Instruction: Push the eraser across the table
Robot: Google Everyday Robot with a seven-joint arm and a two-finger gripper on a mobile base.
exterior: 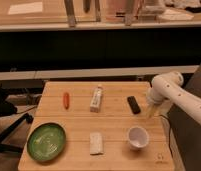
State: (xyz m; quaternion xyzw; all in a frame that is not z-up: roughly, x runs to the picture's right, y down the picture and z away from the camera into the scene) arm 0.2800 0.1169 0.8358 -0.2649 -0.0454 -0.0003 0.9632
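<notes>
The eraser (134,104) is a small black oblong block lying on the right part of the light wooden table (114,125). My gripper (150,111) hangs from the white arm at the table's right edge, just right of the eraser and slightly nearer the camera. It does not touch the eraser.
A white tube (96,98) lies mid-table. A small red-orange object (66,100) lies at the left. A green bowl (46,141) sits front left, a pale flat block (96,142) front centre, and a white cup (137,136) front right, just below the gripper. A black chair base (9,130) stands left of the table.
</notes>
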